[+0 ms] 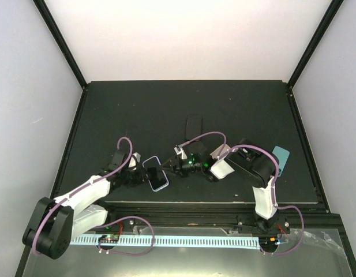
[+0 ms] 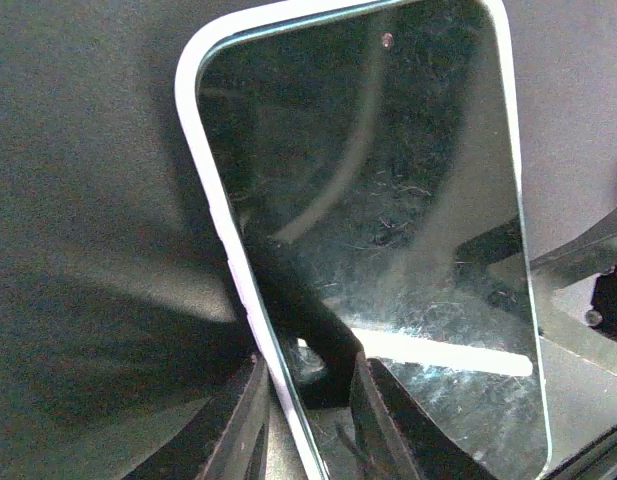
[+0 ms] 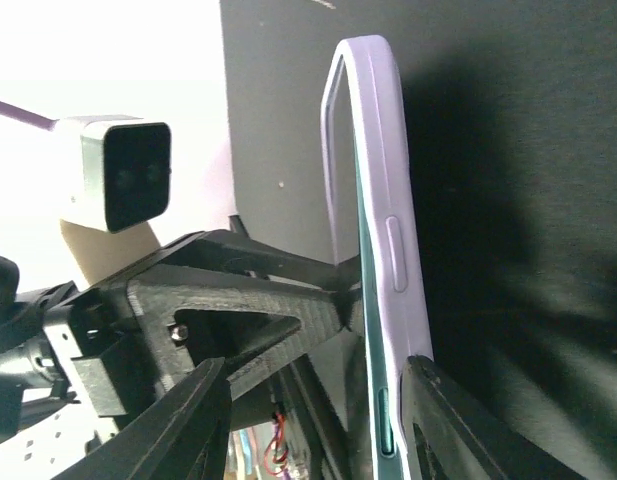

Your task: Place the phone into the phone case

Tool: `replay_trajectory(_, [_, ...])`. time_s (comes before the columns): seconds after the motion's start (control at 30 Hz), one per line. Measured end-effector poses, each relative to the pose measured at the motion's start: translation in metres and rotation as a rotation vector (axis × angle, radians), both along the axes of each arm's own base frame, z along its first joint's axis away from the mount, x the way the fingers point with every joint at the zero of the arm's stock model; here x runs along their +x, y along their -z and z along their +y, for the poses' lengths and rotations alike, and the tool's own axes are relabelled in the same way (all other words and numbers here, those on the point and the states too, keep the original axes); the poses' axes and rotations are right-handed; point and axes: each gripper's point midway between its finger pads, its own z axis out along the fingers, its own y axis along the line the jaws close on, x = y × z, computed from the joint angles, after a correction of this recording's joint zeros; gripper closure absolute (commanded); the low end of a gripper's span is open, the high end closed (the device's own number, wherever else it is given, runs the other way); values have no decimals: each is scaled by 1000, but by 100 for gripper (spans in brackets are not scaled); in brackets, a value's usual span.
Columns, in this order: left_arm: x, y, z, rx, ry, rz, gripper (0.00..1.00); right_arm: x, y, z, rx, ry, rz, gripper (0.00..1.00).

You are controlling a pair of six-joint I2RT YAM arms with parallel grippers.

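Observation:
The phone (image 1: 156,173) sits in a lavender case, held tilted up off the black table near its front edge. In the left wrist view its dark screen (image 2: 388,200) fills the frame, with the case rim (image 2: 203,200) on the left. My left gripper (image 2: 308,385) is shut on its left edge, one finger behind and one on the screen; it also shows in the top view (image 1: 141,171). In the right wrist view the case (image 3: 388,180) is edge-on with the phone's teal side (image 3: 368,290) inside. My right gripper (image 3: 318,385) is open, its right finger (image 3: 438,420) against the case's back.
A black flat slab (image 1: 194,124) lies on the mat behind the grippers. A teal flat slab (image 1: 280,159) lies to the right, by the right arm. The left wrist's white camera (image 3: 118,175) is close to my right gripper. The table's front edge (image 1: 212,203) is just below.

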Motion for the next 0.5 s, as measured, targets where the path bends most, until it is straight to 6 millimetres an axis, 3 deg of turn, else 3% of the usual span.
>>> replay_trajectory(0.23, [-3,-4,3,14,14,-8,73,-3,-17,6,74,-26,-17,52])
replay_trajectory(0.5, [-4,-3,5,31,18,-11,75,0,-13,10,102,-27,-5,55])
